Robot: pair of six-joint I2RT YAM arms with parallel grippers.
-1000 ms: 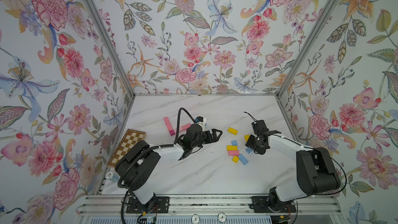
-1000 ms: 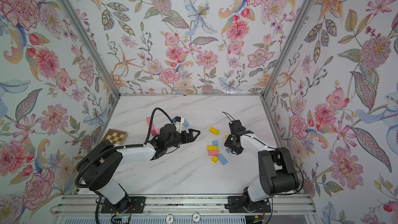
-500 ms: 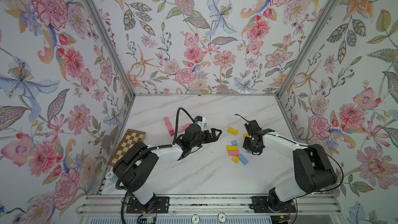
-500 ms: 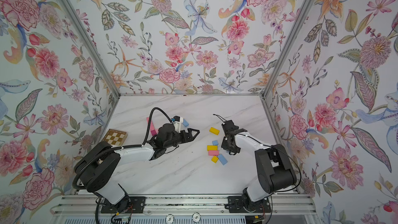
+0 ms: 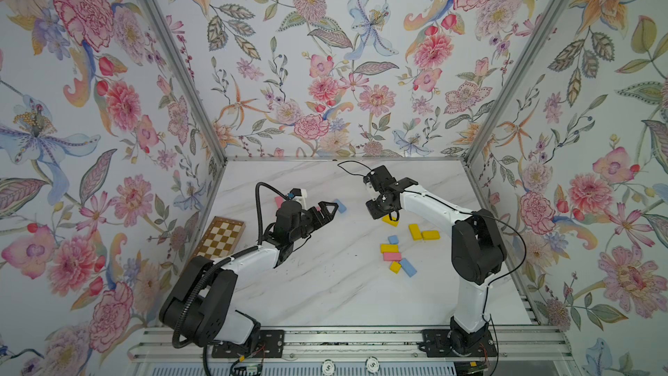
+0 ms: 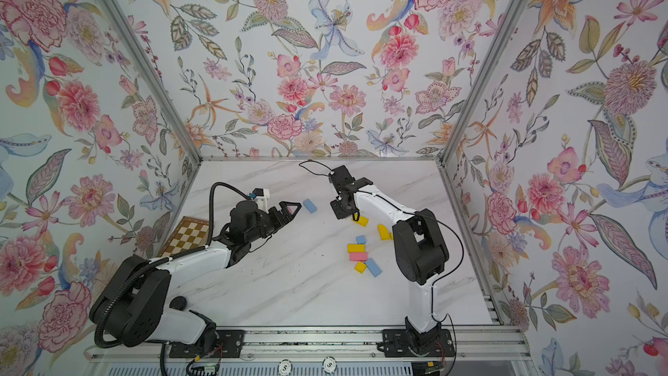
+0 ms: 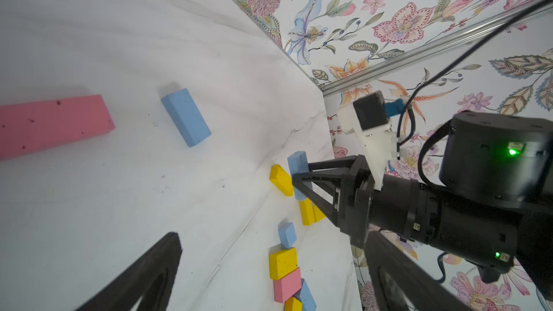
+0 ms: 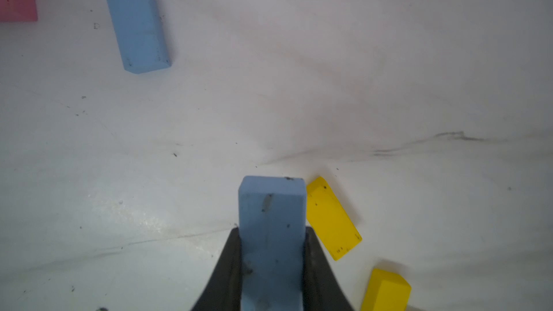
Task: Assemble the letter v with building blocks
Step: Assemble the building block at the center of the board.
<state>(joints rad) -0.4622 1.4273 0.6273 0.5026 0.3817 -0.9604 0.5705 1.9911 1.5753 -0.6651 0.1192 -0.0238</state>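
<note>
My right gripper (image 8: 272,264) is shut on a light blue oblong block (image 8: 271,219), held just above the table; it also shows in the left wrist view, the block (image 7: 296,161) in the gripper (image 7: 299,175). In a top view the right gripper (image 5: 383,211) hangs over a yellow block (image 5: 390,221). A column of blocks lies in front of it: small blue (image 5: 393,239), yellow (image 5: 389,248), pink (image 5: 392,256), yellow (image 5: 395,266), blue (image 5: 408,267). My left gripper (image 5: 330,210) stands open and empty beside a lone blue block (image 5: 339,206).
Two yellow blocks (image 5: 415,231) (image 5: 431,235) lie side by side right of the column. A long pink block (image 7: 51,124) lies behind the left arm. The checkered board (image 5: 222,236) leans at the left wall. The floral walls (image 5: 343,66) close in the table's back and sides.
My right gripper has shut on the light blue block and carried it left and toward the back, away from the column. The left arm has also moved left.
</note>
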